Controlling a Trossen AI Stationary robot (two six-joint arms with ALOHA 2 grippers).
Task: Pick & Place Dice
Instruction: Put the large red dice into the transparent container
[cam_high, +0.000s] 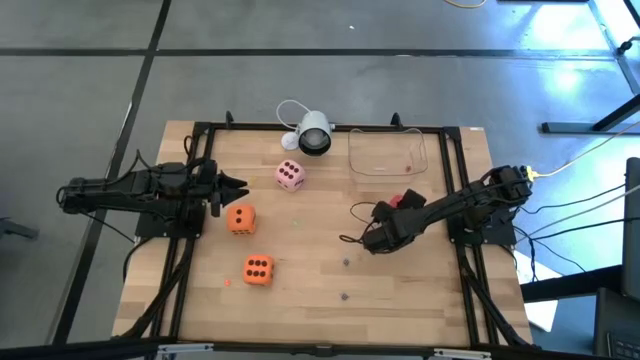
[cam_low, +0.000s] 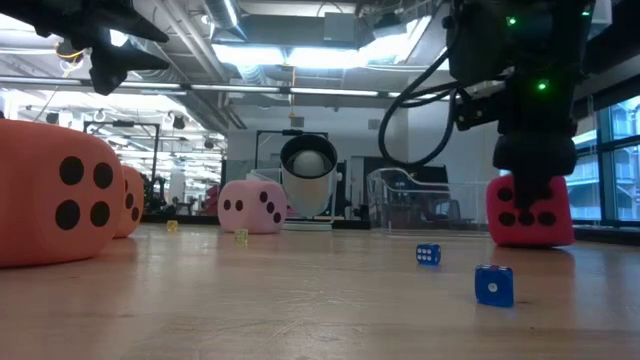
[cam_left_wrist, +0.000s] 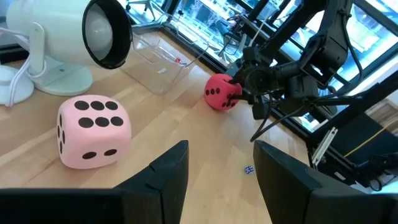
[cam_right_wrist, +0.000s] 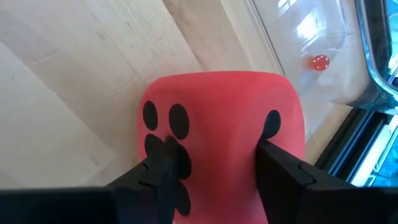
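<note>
The red die (cam_right_wrist: 221, 134) is clasped between the two fingers of the right gripper (cam_high: 392, 208), low over the wooden table (cam_high: 330, 290), and is found just beside the near corner of the clear plastic tray (cam_high: 388, 152). From table height the die is seen under the gripper, at or just above the tabletop; whether it touches cannot be told. The left gripper (cam_high: 232, 186) is held with its fingers spread and nothing between them, well apart from the tray, across the table. The pink die (cam_high: 290, 175) lies between that gripper and the tray, near the white round lamp (cam_high: 312, 133), which stands just beside the tray's far corner. Two orange dice (cam_high: 240, 218) (cam_high: 258, 269) rest farther from the tray than the pink one. Two tiny blue dice (cam_low: 493, 284) lie on the bare wood.
</note>
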